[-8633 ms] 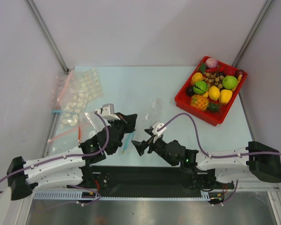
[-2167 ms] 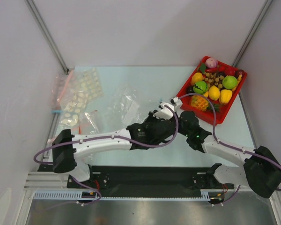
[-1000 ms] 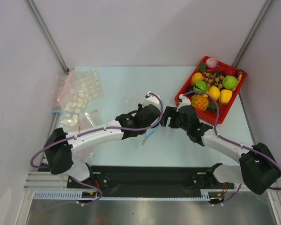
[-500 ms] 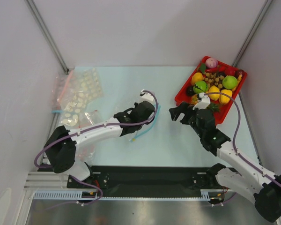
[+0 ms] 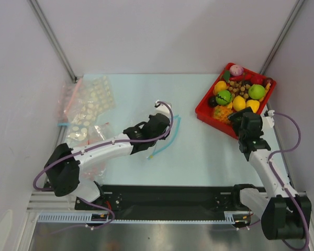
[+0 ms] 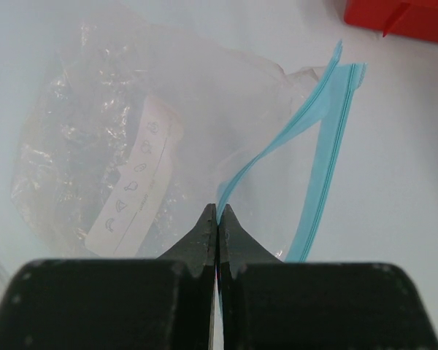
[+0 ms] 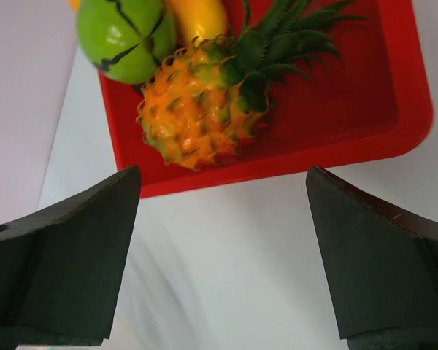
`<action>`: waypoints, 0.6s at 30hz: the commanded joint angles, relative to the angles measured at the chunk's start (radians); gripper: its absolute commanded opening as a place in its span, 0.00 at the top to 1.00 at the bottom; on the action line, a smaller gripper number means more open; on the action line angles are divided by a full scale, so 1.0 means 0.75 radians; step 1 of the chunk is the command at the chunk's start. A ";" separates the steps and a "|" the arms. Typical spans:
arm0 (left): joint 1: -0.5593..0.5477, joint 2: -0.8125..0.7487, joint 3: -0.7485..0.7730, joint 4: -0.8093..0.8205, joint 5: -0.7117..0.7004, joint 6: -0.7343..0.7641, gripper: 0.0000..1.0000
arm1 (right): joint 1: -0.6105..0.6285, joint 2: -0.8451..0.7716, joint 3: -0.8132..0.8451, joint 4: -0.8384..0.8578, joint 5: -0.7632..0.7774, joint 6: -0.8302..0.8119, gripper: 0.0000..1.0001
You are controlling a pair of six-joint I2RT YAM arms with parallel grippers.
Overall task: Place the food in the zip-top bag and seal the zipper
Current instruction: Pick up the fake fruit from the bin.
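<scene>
The left hand [image 6: 217, 219] is pinched tight on the near lip of the zipper [image 6: 328, 160]. The zip-top bag [image 6: 109, 146] lies on the desk [image 6: 394, 240] just ahead of it, mouth gaping. The right hand [image 7: 223, 175] is spread wide and empty, with the pineapple [image 7: 197, 109] just ahead between its fingers, in the red tray [image 7: 336, 109].

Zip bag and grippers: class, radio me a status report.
Left gripper shut on zipper of bag. Right gripper open, aimed at pineapple in tray. Nothing blocking.
</scene>
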State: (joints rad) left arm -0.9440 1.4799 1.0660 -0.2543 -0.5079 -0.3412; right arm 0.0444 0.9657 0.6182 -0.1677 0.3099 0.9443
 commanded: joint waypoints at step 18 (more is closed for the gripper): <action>-0.046 -0.092 0.010 0.030 -0.045 -0.001 1.00 | -0.049 0.490 0.364 -0.065 0.245 0.310 0.02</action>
State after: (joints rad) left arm -0.9691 1.4563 1.0657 -0.2512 -0.5129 -0.3401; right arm 0.0109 1.3136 0.8574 -0.2081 0.4122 1.1481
